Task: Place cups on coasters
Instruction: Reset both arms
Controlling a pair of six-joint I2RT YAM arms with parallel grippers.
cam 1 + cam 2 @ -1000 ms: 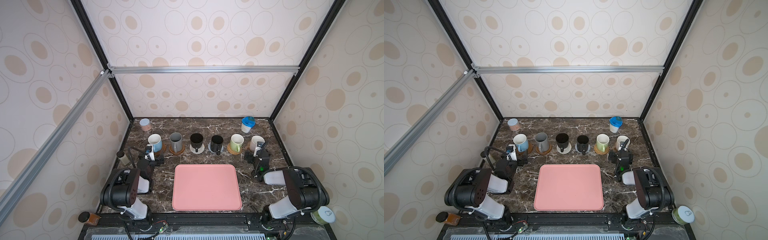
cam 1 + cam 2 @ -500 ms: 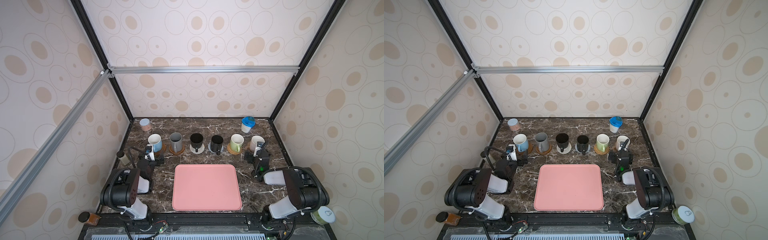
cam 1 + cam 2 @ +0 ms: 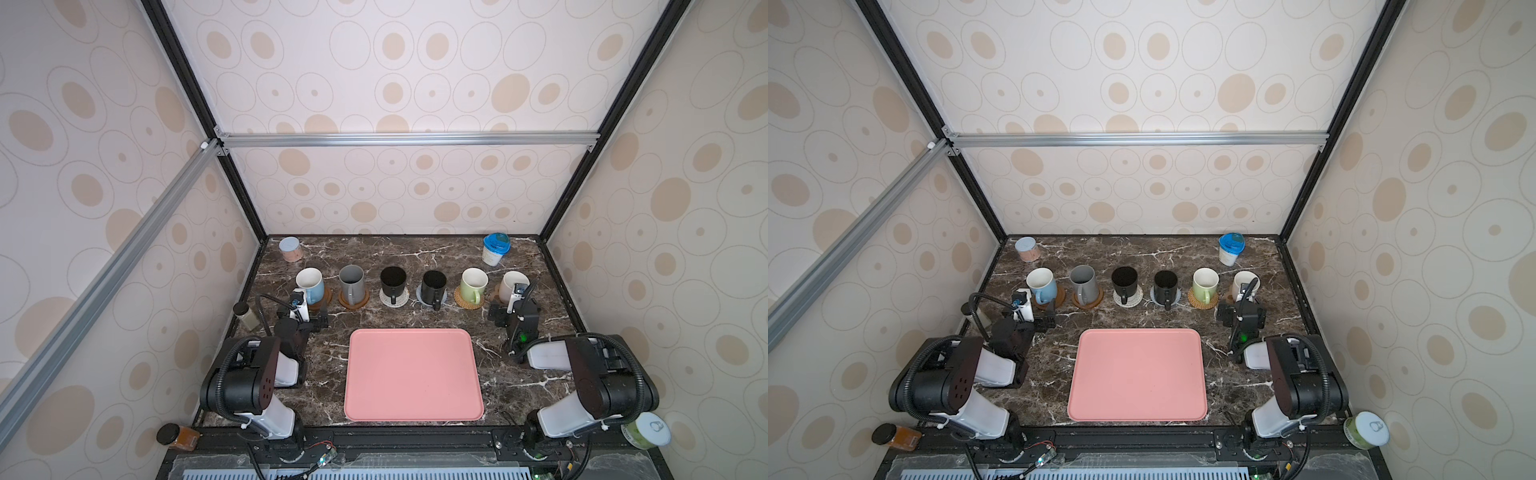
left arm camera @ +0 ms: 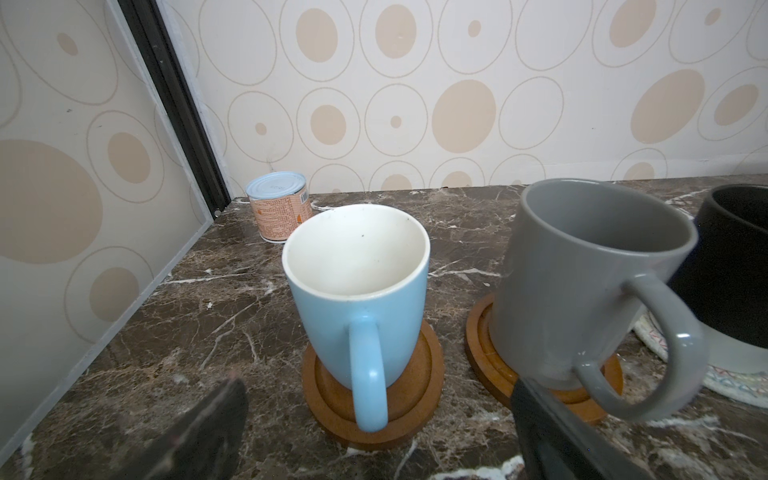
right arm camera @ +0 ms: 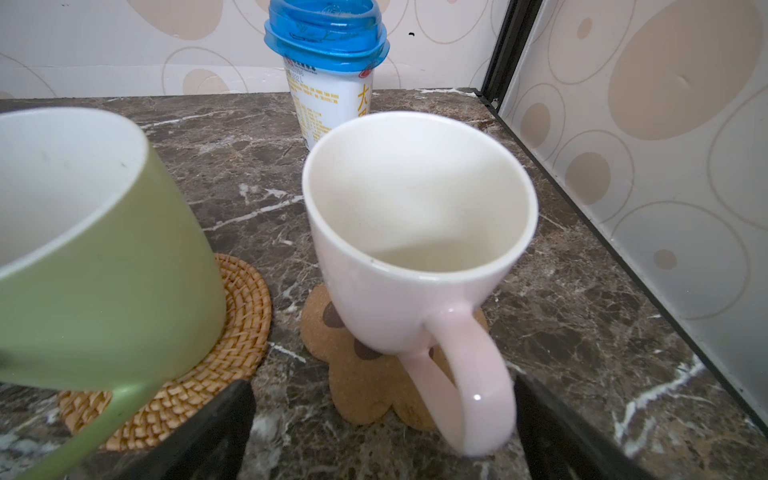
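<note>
Six cups stand in a row, each on a coaster: light blue cup and grey cup on brown wooden discs, two black cups on the woven mats, green cup on tan rattan, white-pink cup on the paw coaster. My left gripper is open just in front of the blue cup, its handle between the fingers, untouched. Open too, my right gripper faces the white-pink cup, whose pink handle lies close to one finger.
A large pink tray lies between the arms, in front of the row. At the back stand a pinkish can on the left and a white jar with blue lid on the right. A small bottle stands by the left wall.
</note>
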